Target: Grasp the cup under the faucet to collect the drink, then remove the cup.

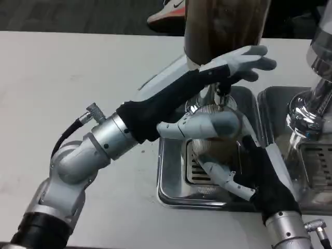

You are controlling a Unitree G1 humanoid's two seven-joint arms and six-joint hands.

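A clear cup (222, 123) with a ribbed rim stands on the drip tray grate (193, 168), right below the faucet (222, 93) of a dispenser (223, 26) filled with brown drink. My right hand (236, 166) comes in from the lower right and grips the cup, with fingers (179, 128) wrapped round its right side and another below it. My left hand (241, 61) reaches across from the lower left. It lies flat against the base of the dispenser just above the faucet, fingers stretched out to the right and holding nothing. Whether drink is flowing is hidden.
The steel drip tray (174, 194) sits on the white table (62, 78). A second dispenser (314, 104) with its own tray (311, 171) stands close on the right. My left forearm (155, 111) crosses above the tray's left side.
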